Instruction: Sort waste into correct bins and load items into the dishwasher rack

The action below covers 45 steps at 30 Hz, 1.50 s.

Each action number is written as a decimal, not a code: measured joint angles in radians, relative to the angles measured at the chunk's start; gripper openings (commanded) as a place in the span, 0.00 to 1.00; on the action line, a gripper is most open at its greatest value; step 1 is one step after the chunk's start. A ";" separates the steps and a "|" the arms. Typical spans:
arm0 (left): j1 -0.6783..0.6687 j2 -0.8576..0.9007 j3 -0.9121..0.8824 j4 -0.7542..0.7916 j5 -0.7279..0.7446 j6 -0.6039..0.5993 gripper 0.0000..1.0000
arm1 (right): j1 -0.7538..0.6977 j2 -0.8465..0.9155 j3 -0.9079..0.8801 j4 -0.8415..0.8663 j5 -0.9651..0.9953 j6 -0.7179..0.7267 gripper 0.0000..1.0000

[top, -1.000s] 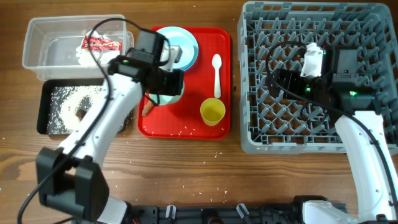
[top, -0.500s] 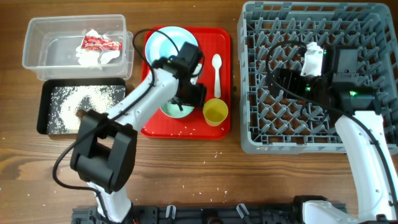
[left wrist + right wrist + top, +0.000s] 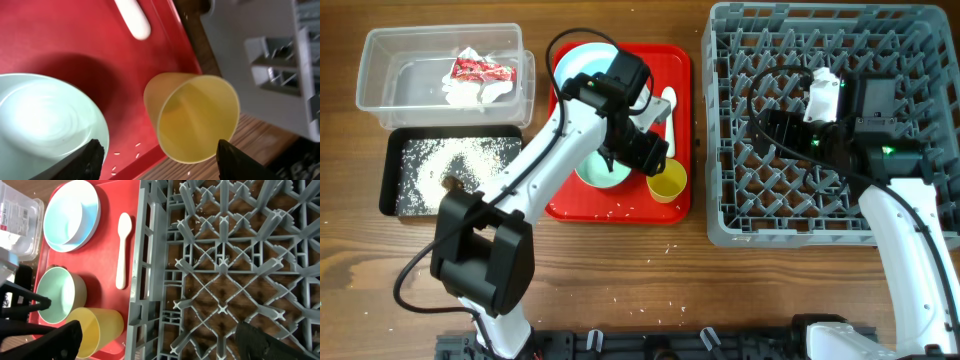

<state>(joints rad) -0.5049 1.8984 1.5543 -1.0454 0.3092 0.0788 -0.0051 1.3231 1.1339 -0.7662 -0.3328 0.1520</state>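
On the red tray, the yellow cup (image 3: 667, 182) (image 3: 192, 117) (image 3: 97, 327) lies at the front right corner. My left gripper (image 3: 656, 162) (image 3: 159, 150) hovers just above it, open, one fingertip on each side of the cup and touching nothing. The light teal bowl (image 3: 598, 172) (image 3: 45, 120) sits beside the cup. The pale-blue plate (image 3: 578, 62) (image 3: 90, 207) carries the white bowl (image 3: 65, 215). The white spoon (image 3: 668, 97) (image 3: 122, 250) lies on the tray. My right gripper (image 3: 767, 128) (image 3: 160, 340) hangs open over the grey dishwasher rack (image 3: 720, 215), empty.
The clear tub (image 3: 380, 95) at the back left holds the red-and-white wrapper (image 3: 480, 70) and tissue (image 3: 468, 92). The black tray (image 3: 390, 190) in front of it holds rice (image 3: 435, 160) and a brown lump (image 3: 449, 182). Rice grains dot the red tray (image 3: 620, 208) and the table.
My left arm swung right across the red tray, from over the teal bowl to the yellow cup, and its jaws opened. The right arm stayed still.
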 measured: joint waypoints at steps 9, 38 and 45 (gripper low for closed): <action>-0.046 0.000 -0.137 0.202 -0.008 0.035 0.33 | 0.000 0.000 0.000 0.001 0.000 0.000 1.00; 0.378 0.052 -0.108 0.384 1.235 -0.396 0.04 | 0.204 0.169 -0.029 0.809 -0.763 0.196 0.97; 0.368 0.052 -0.108 0.383 1.242 -0.449 0.04 | 0.297 0.279 -0.029 0.880 -0.740 0.271 0.68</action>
<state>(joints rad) -0.1368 1.9503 1.4467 -0.6624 1.5517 -0.3702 0.2920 1.6020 1.1046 0.1139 -1.0729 0.4232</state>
